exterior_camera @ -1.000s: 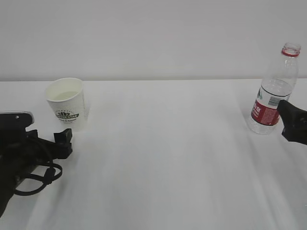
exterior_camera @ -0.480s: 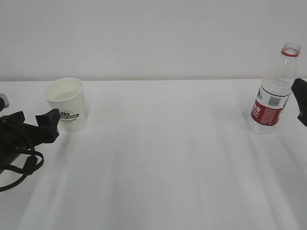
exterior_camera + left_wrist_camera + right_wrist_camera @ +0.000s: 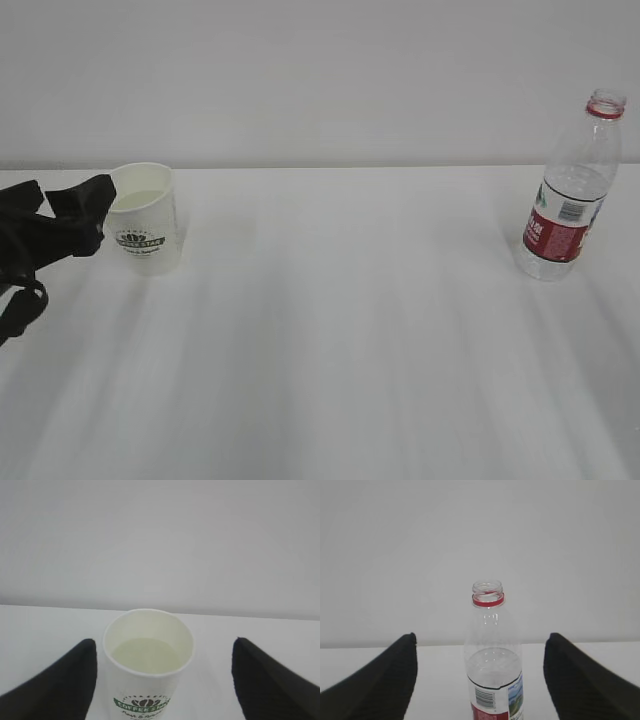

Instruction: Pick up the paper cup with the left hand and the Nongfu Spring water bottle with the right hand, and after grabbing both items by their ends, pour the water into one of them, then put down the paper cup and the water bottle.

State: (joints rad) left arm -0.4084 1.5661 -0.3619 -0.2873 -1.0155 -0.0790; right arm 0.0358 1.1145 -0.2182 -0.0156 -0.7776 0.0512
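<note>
The paper cup [image 3: 146, 218] is standing upright near the tabletop's [image 3: 340, 340] back left, holding some water [image 3: 148, 655]. The left tool [image 3: 162, 680] is hanging spread, up and clear of the cup, not touching it. The Nongfu Spring water bottle [image 3: 570, 195] is standing uncapped near the right edge. The right tool [image 3: 480, 680] is facing it, spread wide, gripping nothing.

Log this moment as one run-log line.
paper cup: upright, clear of open left end effector | bottle: upright, uncapped, clear of open right end effector
</note>
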